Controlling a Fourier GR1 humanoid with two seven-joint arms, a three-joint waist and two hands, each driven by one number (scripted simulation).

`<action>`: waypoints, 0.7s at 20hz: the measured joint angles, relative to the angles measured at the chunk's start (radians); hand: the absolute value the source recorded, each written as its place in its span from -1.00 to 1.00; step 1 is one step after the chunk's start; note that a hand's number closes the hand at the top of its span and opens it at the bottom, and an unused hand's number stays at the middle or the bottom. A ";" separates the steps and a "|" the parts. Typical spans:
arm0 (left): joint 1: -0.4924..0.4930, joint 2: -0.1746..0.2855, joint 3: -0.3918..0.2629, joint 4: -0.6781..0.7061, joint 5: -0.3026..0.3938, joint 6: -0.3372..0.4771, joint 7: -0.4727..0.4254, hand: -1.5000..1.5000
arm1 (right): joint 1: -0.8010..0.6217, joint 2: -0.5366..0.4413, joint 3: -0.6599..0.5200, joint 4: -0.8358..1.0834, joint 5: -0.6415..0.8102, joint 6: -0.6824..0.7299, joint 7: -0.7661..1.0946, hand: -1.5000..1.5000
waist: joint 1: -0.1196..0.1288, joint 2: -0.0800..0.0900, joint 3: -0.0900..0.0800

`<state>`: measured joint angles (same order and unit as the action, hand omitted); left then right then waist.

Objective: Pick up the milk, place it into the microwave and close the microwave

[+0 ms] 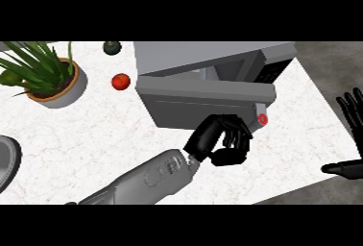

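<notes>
The milk showed nowhere, perhaps hidden behind the microwave (212, 60) door (205, 103), where the left hand (223, 141) curled its fingers on nothing visible, the right hand (352, 113) open; a carton, probably light and stiff, suits gripping by its sides.

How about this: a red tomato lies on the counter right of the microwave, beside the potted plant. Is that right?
No. In the head view the red tomato lies on the counter left of the microwave, not right, beside the potted plant.
</notes>
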<state>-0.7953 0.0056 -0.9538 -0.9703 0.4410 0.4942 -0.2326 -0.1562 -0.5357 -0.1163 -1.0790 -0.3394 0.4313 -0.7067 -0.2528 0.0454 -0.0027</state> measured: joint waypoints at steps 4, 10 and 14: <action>-0.076 0.000 0.027 0.038 0.042 0.020 0.002 1.00 | -0.031 -0.009 0.003 -0.022 -0.022 0.011 0.021 -1.00 | -0.030 0.012 0.002; -0.170 0.009 0.060 0.111 0.090 0.044 0.008 1.00 | -0.072 -0.023 0.013 -0.052 -0.057 0.041 0.056 -1.00 | -0.069 0.029 0.005; -0.204 0.016 0.076 0.148 0.120 0.060 0.000 1.00 | -0.102 -0.027 0.022 -0.069 -0.082 0.060 0.081 -1.00 | -0.086 0.040 0.006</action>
<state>-0.9995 0.0220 -0.8780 -0.8223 0.5606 0.5543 -0.2329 -0.2581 -0.5629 -0.0944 -1.1477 -0.4214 0.4915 -0.6258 -0.3391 0.0854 0.0028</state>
